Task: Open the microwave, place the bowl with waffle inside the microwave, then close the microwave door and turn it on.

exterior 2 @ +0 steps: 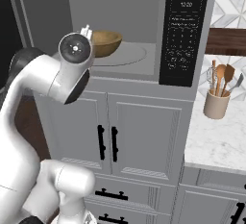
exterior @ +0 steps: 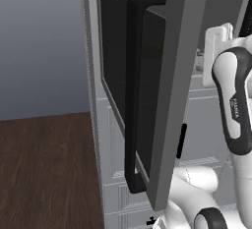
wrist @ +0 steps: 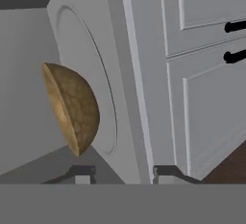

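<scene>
The microwave (exterior 2: 144,6) stands open, its grey cavity showing. The brownish bowl (exterior 2: 105,43) sits on the round turntable (exterior 2: 129,55) inside, left of centre. In the hand view the bowl (wrist: 72,107) appears on its side because the camera is rolled; the waffle is hidden by the bowl's wall. My gripper (wrist: 123,171) hangs just outside the cavity's front edge, a short way back from the bowl, fingertips apart with nothing between them. The microwave door (exterior: 167,90) is swung wide open to the left, its long black bar handle (exterior: 134,90) facing the left base camera.
The black control panel (exterior 2: 185,31) is right of the cavity. Grey cupboard doors (exterior 2: 139,136) with short black handles sit below. A utensil crock (exterior 2: 217,104) stands on the marble counter (exterior 2: 216,143) at right. Dark wood floor (exterior: 44,174) lies left of the open door.
</scene>
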Robot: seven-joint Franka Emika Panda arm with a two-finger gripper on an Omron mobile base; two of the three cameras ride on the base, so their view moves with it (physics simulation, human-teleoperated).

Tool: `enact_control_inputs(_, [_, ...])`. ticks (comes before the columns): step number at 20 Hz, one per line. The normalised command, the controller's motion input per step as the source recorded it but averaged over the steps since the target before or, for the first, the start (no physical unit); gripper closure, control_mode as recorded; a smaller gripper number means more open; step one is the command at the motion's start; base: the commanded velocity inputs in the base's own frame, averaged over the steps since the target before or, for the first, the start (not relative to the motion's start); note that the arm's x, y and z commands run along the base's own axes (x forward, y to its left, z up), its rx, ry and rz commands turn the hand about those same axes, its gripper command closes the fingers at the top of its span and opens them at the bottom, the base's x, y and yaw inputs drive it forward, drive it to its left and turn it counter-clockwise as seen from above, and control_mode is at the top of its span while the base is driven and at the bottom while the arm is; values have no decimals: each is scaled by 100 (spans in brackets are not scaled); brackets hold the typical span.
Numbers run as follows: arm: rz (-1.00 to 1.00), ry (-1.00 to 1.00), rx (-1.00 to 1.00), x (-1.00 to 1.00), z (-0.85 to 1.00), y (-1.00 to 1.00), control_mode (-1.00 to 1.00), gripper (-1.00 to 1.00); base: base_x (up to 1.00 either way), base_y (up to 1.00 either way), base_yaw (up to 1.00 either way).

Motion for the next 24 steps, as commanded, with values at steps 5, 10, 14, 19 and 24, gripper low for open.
enact_control_inputs(5, [6, -10, -1, -100, -2, 1, -100, 100, 0, 0, 0])
enact_control_inputs(10, [5, -35, -9, -100, -14, 39, -100, 100, 0, 0, 0])
enact_control_inputs(14, [0, -40, -16, -100, -3, 48, -100, 100, 0, 0, 0])
enact_control_inputs(19, [0, -23, -11, -100, 0, 14, -100, 100, 0, 0, 0])
enact_control_inputs(24, [-6, 0, -16, -60, -17, 37, -100, 100, 0, 0, 0])
